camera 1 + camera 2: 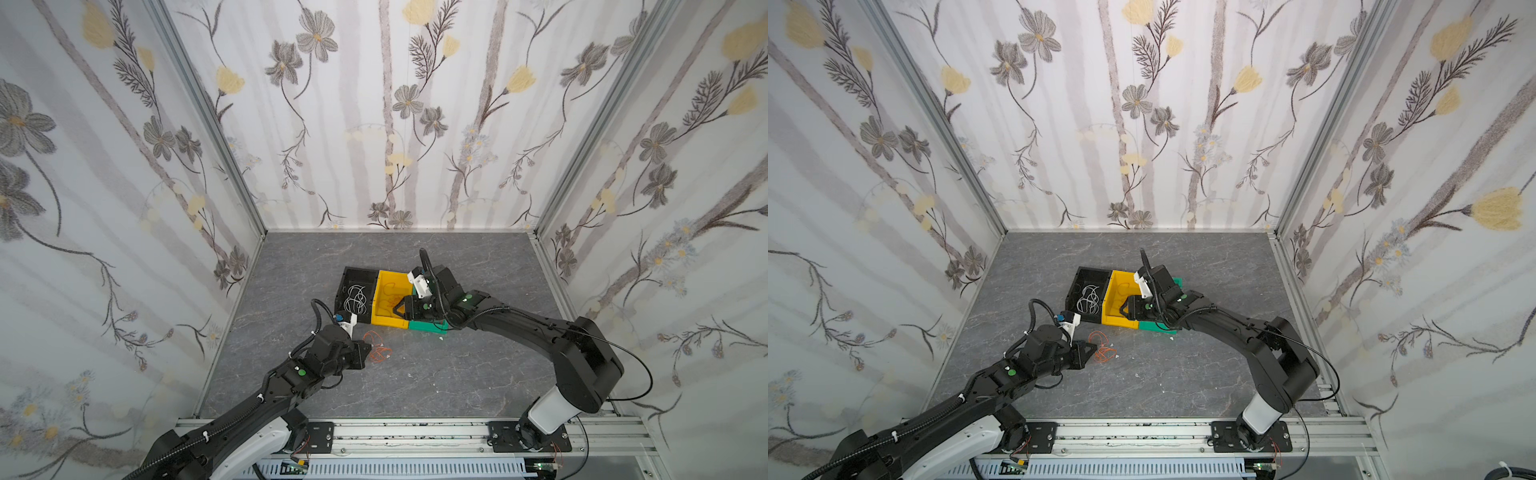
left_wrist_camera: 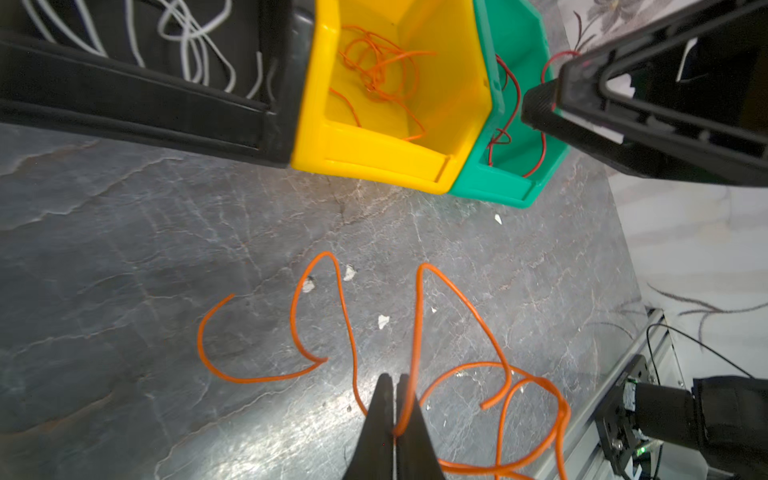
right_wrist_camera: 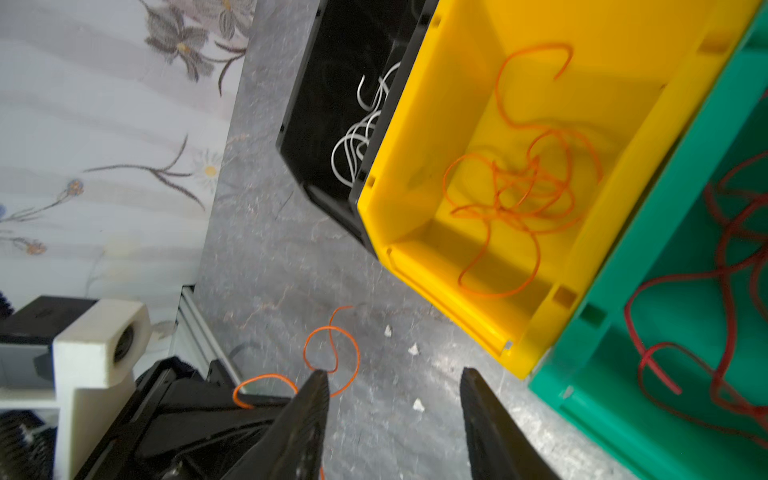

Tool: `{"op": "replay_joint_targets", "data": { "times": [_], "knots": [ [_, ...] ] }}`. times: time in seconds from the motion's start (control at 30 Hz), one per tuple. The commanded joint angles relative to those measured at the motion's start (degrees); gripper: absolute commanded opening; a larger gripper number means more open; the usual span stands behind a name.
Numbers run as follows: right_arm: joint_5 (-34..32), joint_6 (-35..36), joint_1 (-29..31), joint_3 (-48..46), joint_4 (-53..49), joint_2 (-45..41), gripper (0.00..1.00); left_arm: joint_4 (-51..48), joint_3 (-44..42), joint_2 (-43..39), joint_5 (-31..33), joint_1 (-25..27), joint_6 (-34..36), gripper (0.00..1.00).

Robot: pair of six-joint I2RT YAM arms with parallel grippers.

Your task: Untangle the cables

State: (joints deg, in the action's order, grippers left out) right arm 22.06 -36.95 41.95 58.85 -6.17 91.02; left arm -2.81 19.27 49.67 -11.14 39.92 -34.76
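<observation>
In both top views the left gripper (image 1: pixel 368 347) sits on the near side of the yellow bin (image 1: pixel 382 319), at the loose orange cable (image 1: pixel 379 352). Left wrist view: jaws clamped, orange cable pinched between them. Right wrist view: the right gripper (image 3: pixel 392 374) hangs spread wide, gripping nothing, near the yellow bin's front wall; an orange tangle (image 3: pixel 519 195) lies inside.

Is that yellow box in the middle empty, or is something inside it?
Not empty. The yellow box holds a loose tangle of thin orange cables on its floor, plain in both wrist views.
</observation>
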Motion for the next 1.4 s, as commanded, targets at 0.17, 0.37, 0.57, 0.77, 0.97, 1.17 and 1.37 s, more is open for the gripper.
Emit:
{"op": "replay_joint_targets", "data": {
  "times": [0.17, 0.37, 0.57, 0.77, 0.97, 1.17, 1.37],
  "knots": [
    [1.7, -2.6, 2.3, -10.3, 4.3, -7.1, 0.59, 5.6, 1.3, 9.7, 5.2, 5.2, -2.3, 0.11],
    [-1.5, -2.0, 4.8, -13.3, 1.7, -9.3, 0.59, 5.8, 3.3, 12.5, 3.6, 6.4, -2.8, 0.44],
    [-4.6, -0.6, 7.1, -13.6, -1.1, -9.3, 0.59, -0.4, 2.8, 3.9, 7.2, 6.1, -4.7, 0.53],
    [-5.7, -1.5, 9.9, -13.8, -0.8, -7.3, 0.59, -14.1, 3.7, -4.8, 13.4, 4.0, -10.5, 0.58],
    [-7.0, -2.8, 13.3, -12.3, 0.0, -4.2, 0.55, -20.9, 2.7, -5.3, 13.7, 3.4, -15.4, 0.61],
    [-9.1, -3.0, 15.2, -11.6, -1.0, -2.4, 0.55, -15.2, -0.2, -1.1, 14.0, 3.3, -16.6, 0.63],
    [-9.9, -3.2, 16.4, -11.2, -0.7, -1.2, 0.55, -9.3, -0.8, 4.8, 13.5, 2.8, -15.8, 0.56]
  ]
}}
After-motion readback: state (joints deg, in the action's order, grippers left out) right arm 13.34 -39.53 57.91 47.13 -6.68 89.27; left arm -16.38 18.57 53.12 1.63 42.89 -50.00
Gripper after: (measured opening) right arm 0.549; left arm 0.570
